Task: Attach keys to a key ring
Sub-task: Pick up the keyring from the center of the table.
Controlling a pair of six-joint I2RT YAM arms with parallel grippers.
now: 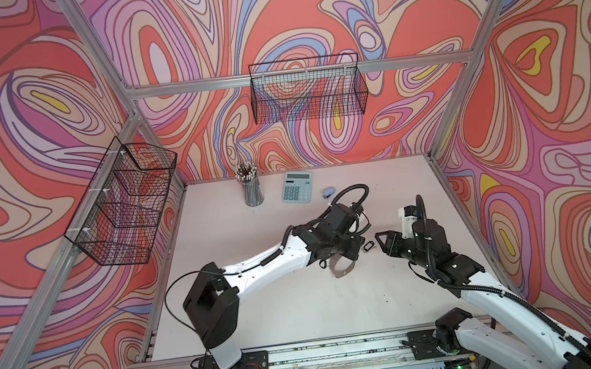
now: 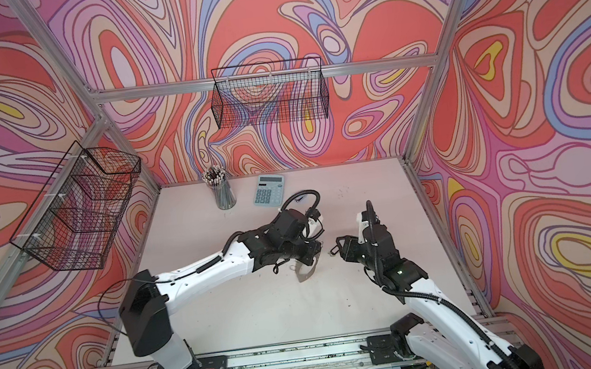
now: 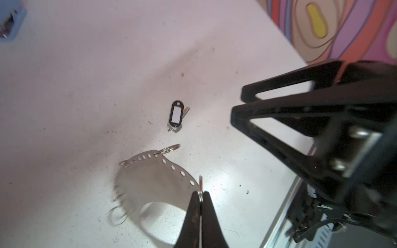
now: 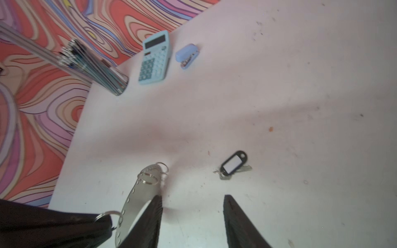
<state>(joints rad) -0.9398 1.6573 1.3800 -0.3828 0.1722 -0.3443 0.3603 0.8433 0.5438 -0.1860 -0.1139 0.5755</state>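
Silver wire loop, 1 of several on the key ring, is pinched tight in your left fingers. That holds the band tilted up off the desk, other loops free for threading. Flat just right of the desk's middle lie the keys, between both arms. Your right fingers stand half apart, empty, near them, likely for pickup.
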